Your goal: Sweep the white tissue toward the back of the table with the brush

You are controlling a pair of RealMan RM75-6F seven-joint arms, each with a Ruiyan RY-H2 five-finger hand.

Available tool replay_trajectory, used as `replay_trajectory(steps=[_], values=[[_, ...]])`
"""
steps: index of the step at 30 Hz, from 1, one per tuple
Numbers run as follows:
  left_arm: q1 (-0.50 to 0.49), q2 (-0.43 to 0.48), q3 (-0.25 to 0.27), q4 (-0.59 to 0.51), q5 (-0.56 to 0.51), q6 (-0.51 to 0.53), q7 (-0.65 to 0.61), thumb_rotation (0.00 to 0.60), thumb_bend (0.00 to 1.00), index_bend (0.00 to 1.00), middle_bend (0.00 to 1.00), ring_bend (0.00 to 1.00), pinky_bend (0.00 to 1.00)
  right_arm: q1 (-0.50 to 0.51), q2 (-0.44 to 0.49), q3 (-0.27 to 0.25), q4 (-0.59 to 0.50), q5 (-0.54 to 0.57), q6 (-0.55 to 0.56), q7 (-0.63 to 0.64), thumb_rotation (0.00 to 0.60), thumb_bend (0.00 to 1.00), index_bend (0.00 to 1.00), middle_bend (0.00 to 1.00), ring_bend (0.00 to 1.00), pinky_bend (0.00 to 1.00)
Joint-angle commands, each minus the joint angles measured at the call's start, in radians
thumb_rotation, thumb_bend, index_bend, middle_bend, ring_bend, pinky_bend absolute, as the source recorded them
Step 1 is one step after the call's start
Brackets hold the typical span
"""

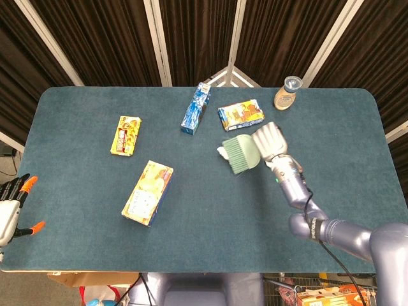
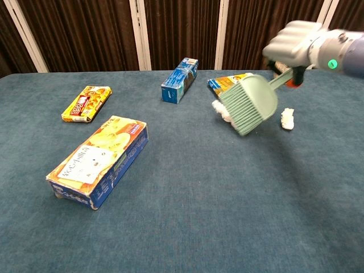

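My right hand [image 1: 270, 141] [image 2: 293, 48] grips the handle of the pale green brush [image 1: 241, 155] [image 2: 248, 105], held low over the table right of centre with its bristles pointing left. A crumpled white tissue [image 1: 221, 152] [image 2: 219, 108] lies against the bristle tips, just in front of the colourful snack box [image 1: 241, 115] [image 2: 227, 85]. Another white tissue piece [image 2: 288, 118] lies to the right of the brush in the chest view; the head view hides it under my hand. My left hand [image 1: 11, 207] hovers off the table's near left corner, fingers spread, holding nothing.
A blue carton [image 1: 196, 107] [image 2: 180, 79] lies at the back centre, a jar [image 1: 287, 92] at the back right. A small yellow box [image 1: 126, 134] [image 2: 86, 103] and a large yellow-and-blue box [image 1: 148, 192] [image 2: 99, 159] lie on the left half.
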Motion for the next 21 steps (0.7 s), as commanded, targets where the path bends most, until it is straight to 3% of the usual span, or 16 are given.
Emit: replay_trajectory(steps=[1,9,21], values=[[0.001,-0.001,0.001,0.001,0.006,0.006,0.005,0.6,0.0,0.0,0.0,0.0,0.0,-0.012,0.036,-0.005,0.008,0.023,0.026,-0.029,0.6,0.73,0.84,1.0,1.0,0.97],[0.002,-0.006,0.001,0.004,0.013,0.014,0.01,0.6,0.0,0.0,0.0,0.0,0.0,-0.041,0.136,-0.008,-0.021,0.051,0.115,-0.095,0.6,0.73,0.84,1.0,1.0,0.97],[-0.001,-0.012,0.003,0.004,0.029,0.018,0.014,0.6,0.0,0.0,0.0,0.0,0.0,-0.104,0.284,-0.003,-0.285,-0.056,0.192,0.006,0.6,0.73,0.84,1.0,1.0,0.97]])
